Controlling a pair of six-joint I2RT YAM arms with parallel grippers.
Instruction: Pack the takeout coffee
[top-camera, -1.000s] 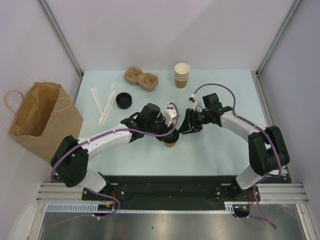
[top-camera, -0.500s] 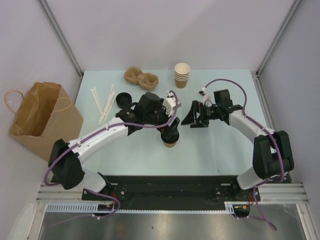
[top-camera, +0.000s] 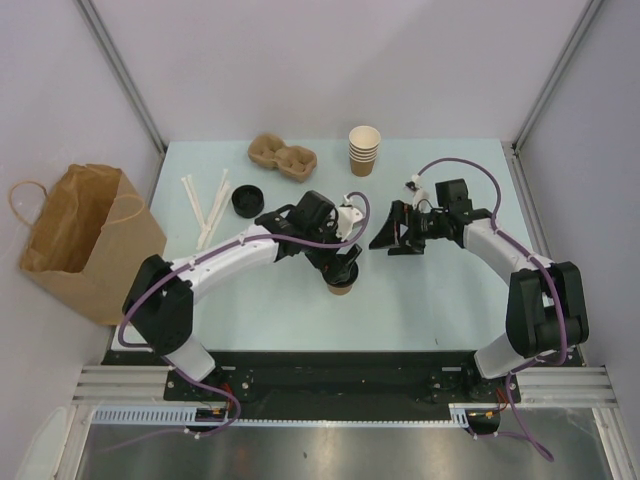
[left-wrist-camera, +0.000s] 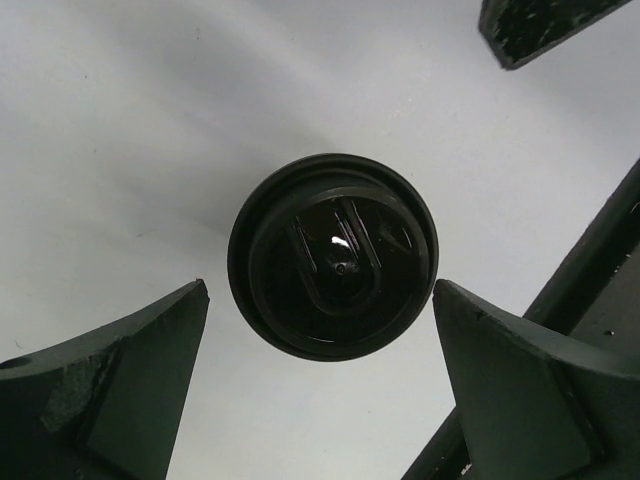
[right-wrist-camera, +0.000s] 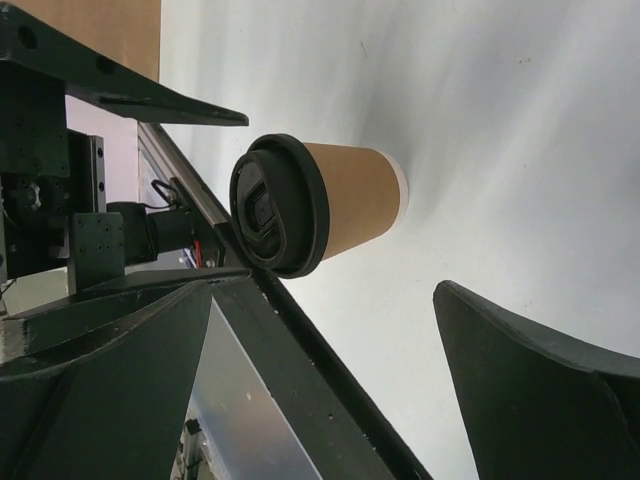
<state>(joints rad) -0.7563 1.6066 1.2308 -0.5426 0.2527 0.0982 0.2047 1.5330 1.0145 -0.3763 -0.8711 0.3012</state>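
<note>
The takeout coffee (top-camera: 341, 289), a tan paper cup with a black lid, stands upright on the table just in front of centre. My left gripper (top-camera: 345, 268) hangs right above it, open; in the left wrist view the lid (left-wrist-camera: 333, 257) fills the space ahead of the two spread fingers (left-wrist-camera: 120, 390), which do not touch it. My right gripper (top-camera: 386, 240) is open a short way to the cup's right. The right wrist view shows the cup (right-wrist-camera: 355, 198) from the side, apart from that gripper (right-wrist-camera: 322, 290).
A brown paper bag (top-camera: 85, 235) stands open off the table's left edge. At the back are a pulp cup carrier (top-camera: 283, 157), a stack of lidless cups (top-camera: 364, 150), a loose black lid (top-camera: 247, 201) and white straws (top-camera: 205, 208).
Both grippers have opened. The right gripper has drawn back to the right, away from the cup. The left arm has swung, its gripper staying over the lidded cup.
</note>
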